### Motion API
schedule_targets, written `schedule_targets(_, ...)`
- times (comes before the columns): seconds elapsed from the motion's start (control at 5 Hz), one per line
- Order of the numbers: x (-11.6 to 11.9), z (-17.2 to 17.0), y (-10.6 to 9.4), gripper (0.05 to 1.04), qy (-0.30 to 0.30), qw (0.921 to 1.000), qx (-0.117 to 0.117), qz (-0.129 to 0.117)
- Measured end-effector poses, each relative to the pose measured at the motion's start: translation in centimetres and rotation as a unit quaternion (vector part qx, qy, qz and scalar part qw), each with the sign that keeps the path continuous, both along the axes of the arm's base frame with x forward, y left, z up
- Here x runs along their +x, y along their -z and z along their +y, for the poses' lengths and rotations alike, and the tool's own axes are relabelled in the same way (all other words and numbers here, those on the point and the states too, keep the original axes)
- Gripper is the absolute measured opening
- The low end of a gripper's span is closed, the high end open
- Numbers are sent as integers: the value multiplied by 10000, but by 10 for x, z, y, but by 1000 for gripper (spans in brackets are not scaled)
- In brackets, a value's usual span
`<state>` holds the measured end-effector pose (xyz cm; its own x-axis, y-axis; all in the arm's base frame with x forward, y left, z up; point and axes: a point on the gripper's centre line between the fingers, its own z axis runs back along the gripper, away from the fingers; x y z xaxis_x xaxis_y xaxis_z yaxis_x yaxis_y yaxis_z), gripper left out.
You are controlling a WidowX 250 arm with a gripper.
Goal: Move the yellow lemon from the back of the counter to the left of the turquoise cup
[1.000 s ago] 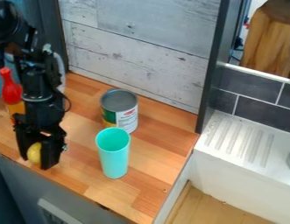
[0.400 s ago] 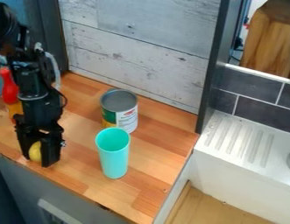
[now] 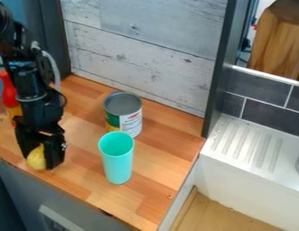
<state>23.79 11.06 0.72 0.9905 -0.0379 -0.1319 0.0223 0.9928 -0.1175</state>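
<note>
At the left of the camera view, the black gripper [image 3: 39, 159] hangs low over the front of the wooden counter [image 3: 161, 184]. Its fingers stand apart, one on each side of a rounded yellow object [image 3: 36, 159] near the front edge. The yellow object looks close against the right finger; whether it touches the left one I cannot tell. To the right of the gripper stands an upright turquoise cup [image 3: 116, 158], with a grey-topped can [image 3: 123, 113] just behind it. A red-topped bottle with a yellow-orange lower part [image 3: 9, 92] is partly hidden behind the arm.
A pale wood-plank wall [image 3: 139, 49] backs the counter, and a dark upright post [image 3: 220, 76] rises at its right rear corner. Farther right is a white sink unit with a ridged drainboard [image 3: 248, 144], below dark tiles [image 3: 272, 117].
The gripper has shifted a little, while the yellow object has stayed nearly in place and shows more below the fingers. The cup and can have not moved.
</note>
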Motion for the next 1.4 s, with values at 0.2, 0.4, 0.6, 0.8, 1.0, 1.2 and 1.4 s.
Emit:
schedule_targets(0.2,15,9,-28,990,150,9986,82,-494)
schedule_targets(0.4,27,10,-68,990,356,9938,215,-1031)
schedule_targets(0.6,35,-3,-122,990,638,9813,102,-1811)
schedule_targets(0.8,35,-32,-150,990,1202,9720,-181,-2013)
schedule_targets(1.0,42,-76,-148,990,1833,9654,-312,-1830)
schedule_targets(1.2,42,-100,-138,990,2199,9631,-266,-1528)
schedule_targets(1.4,40,-105,-135,990,2265,9646,-118,-1346)
